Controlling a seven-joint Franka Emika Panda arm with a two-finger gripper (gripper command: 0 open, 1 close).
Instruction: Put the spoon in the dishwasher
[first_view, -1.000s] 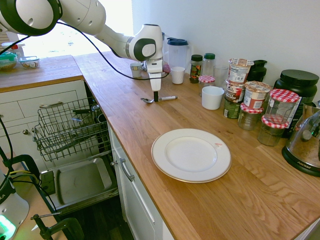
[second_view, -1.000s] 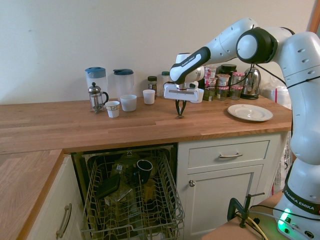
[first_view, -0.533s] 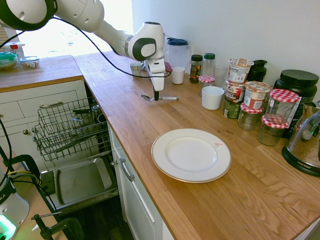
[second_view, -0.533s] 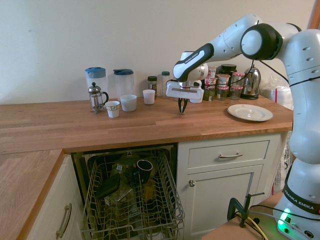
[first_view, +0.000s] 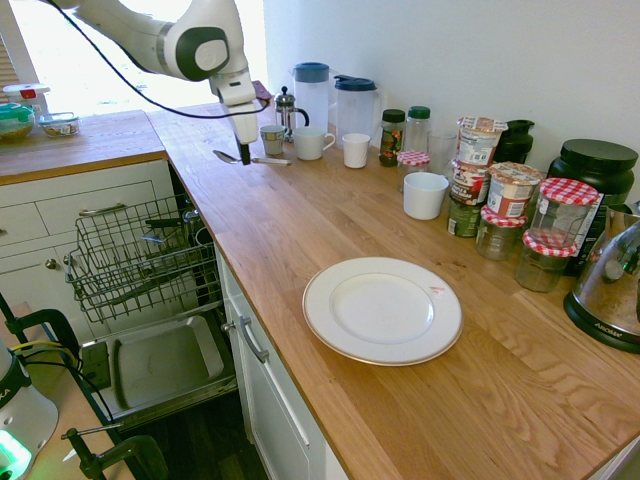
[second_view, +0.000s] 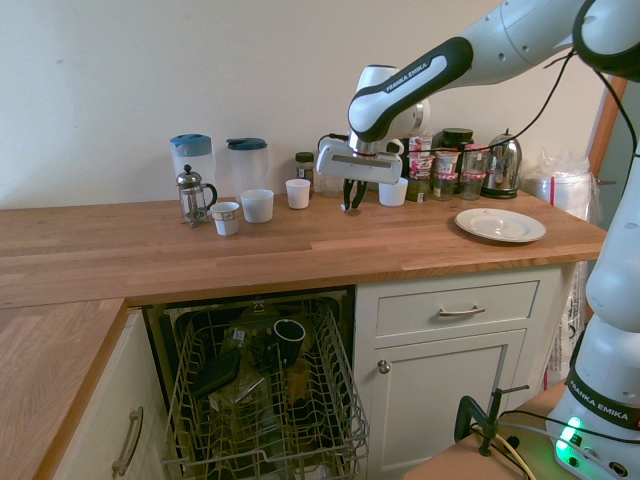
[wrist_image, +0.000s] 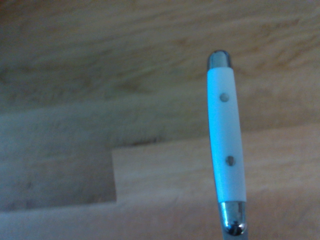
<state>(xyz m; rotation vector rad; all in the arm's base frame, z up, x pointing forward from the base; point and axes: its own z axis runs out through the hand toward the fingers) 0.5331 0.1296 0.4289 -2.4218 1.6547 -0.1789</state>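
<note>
1. The tool (first_view: 243, 157) hangs above the wooden bench (first_view: 300, 230), pointing almost straight down, its fingers pinched tight on the spoon (first_view: 247, 157).
2. The spoon is clear of the wood, held roughly level: bowl out to one side of the fingers, pale handle out to the other.
3. In the wrist view the handle (wrist_image: 226, 145) shows close up, white with two small rivets and metal caps at both ends, bench grain blurred behind it.
4. From the second exterior view the tool (second_view: 353, 204) sits in front of the row of cups, with the spoon barely visible end-on between the dark fingers.
5. Down below, the dishwasher (second_view: 262, 395) stands open; its wire rack (first_view: 140, 255) is pulled out, already carrying a dark mug (second_view: 289, 336) and other dark items.
6. The spoon is above the bench edge region near the French press (first_view: 286, 110) and white mug (first_view: 309, 143), not over the rack.
7. Farther along the bench lies a white plate (first_view: 382, 310), well apart from the tool, with jars (first_view: 512, 205) lined against the wall.
</note>
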